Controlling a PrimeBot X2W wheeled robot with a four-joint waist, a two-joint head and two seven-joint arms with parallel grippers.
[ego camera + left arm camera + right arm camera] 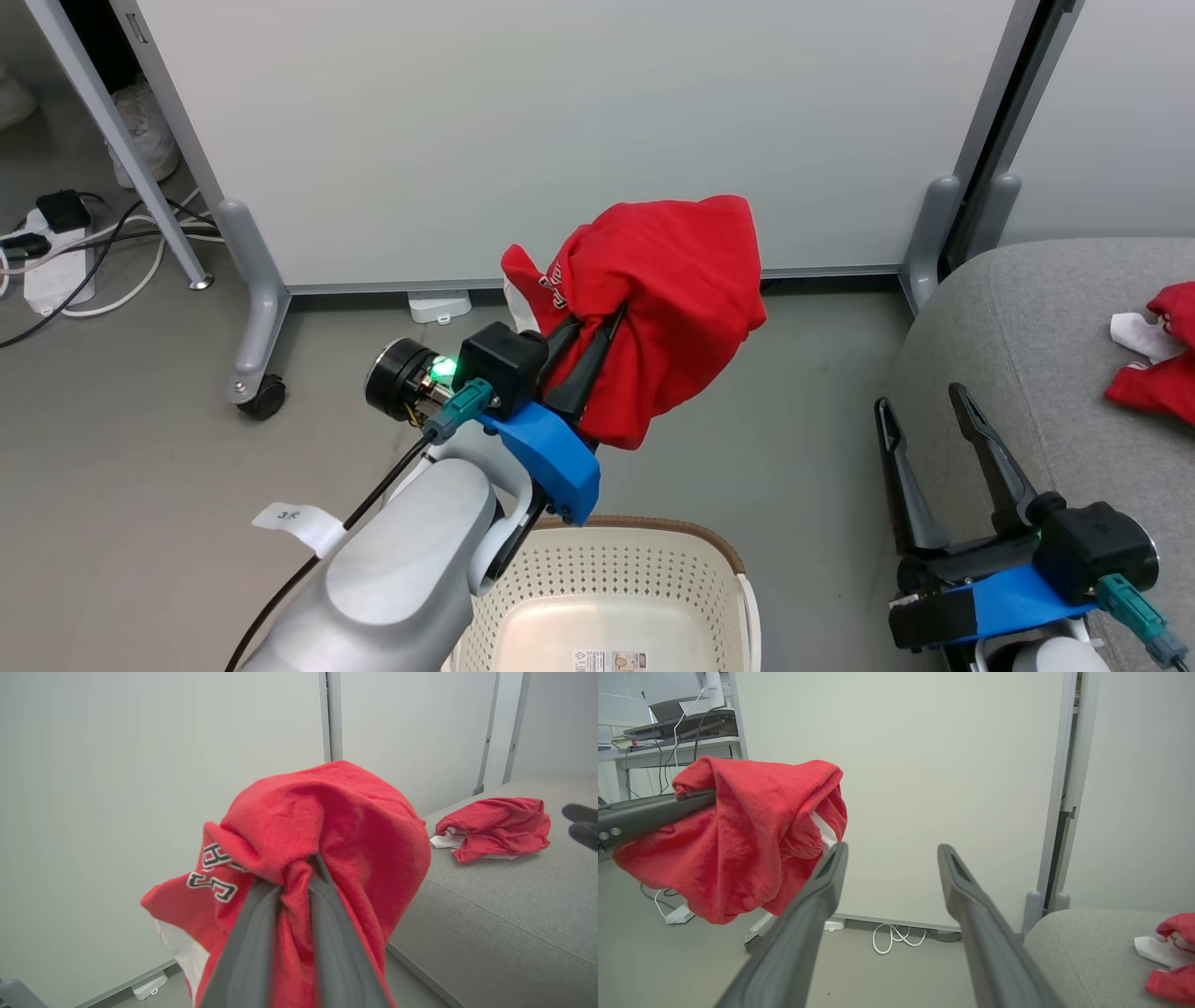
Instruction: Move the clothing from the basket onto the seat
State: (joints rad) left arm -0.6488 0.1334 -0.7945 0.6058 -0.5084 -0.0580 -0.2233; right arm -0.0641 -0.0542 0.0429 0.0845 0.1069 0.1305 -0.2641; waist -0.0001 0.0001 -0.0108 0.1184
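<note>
My left gripper is shut on a bunched red jersey with white trim and black-and-white print, held in the air above the floor beyond the basket. The left wrist view has the same jersey draped over both fingers. The cream perforated basket looks empty inside. A second red garment with a white tag lies on the grey seat at the right. Low at the right, my right gripper stands open over the seat's front edge, nothing between its fingers.
A white wheeled partition stands behind the jersey, its caster foot at the left. A power strip and cables lie on the floor at the far left. A second partition post stands beside the seat.
</note>
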